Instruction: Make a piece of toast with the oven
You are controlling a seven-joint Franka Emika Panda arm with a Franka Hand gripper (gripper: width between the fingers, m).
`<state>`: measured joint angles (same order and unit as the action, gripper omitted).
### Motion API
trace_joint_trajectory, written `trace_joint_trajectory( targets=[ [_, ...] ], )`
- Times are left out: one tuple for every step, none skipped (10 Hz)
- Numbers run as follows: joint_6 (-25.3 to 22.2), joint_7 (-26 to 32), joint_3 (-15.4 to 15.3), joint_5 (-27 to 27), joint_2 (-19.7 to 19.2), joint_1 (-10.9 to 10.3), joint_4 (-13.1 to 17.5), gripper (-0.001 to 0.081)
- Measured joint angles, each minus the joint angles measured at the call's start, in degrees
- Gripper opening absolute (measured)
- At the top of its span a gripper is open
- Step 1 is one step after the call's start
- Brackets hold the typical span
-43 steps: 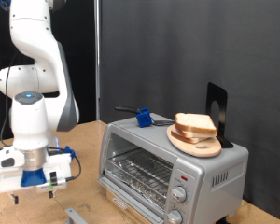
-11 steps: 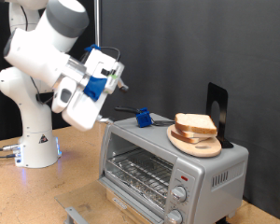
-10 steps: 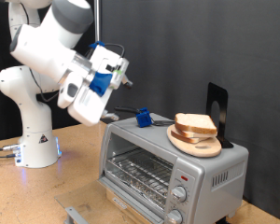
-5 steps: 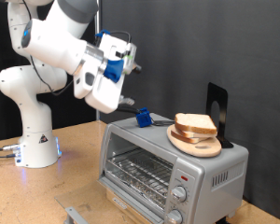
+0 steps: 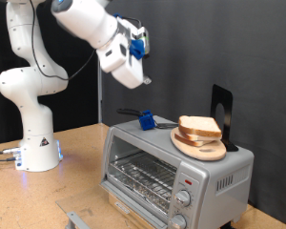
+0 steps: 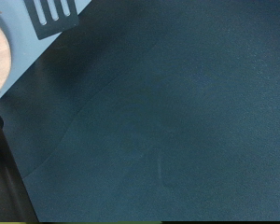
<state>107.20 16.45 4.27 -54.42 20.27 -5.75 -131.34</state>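
The silver-grey oven (image 5: 176, 170) stands at the exterior view's lower right with its glass door folded down open and the wire rack showing inside. On its top a round wooden plate (image 5: 202, 149) carries a stack of bread slices. The top slice, the piece of toast (image 5: 198, 125), is pale with a tan crust. My gripper (image 5: 143, 76) is high in the air, above the oven and toward the exterior view's left of the plate, well clear of both. It holds nothing that I can see. Its fingers do not show in the wrist view.
A blue object with a dark handle (image 5: 144, 120) lies on the oven top beside the plate. A black stand (image 5: 221, 116) rises behind the plate. The grey metal piece (image 5: 74, 219) in front is the open oven door's handle. The wrist view shows mostly dark curtain (image 6: 168, 121).
The arm has swung up from low over the table and moved toward the exterior view's right, so the gripper is now high above the oven. The bread, plate and oven have not moved.
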Motion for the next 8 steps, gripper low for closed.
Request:
trace_joint_trajectory(
  targets=[
    [-0.1,-1.0,0.1,-0.4,-0.2,0.1,0.0,0.0808],
    [-1.9,0.0,-0.1,2.3,-0.4,0.0,0.3,0.0808],
    [-2.5,0.8,-1.4,7.4,-0.1,-0.1,1.0,0.0808],
    [-2.2,0.4,-3.6,13.2,0.5,-0.1,1.8,0.0808],
    [-1.0,-0.9,-6.2,19.3,1.5,-0.1,2.2,0.0808],
    [0.7,-2.9,-8.8,25.6,2.8,0.0,2.3,0.0808],
    [1.1,-5.1,-11.0,31.5,3.9,0.1,2.5,0.0808],
    [1.1,-6.5,-12.4,35.4,4.6,0.9,2.5,0.0808]
  ],
)
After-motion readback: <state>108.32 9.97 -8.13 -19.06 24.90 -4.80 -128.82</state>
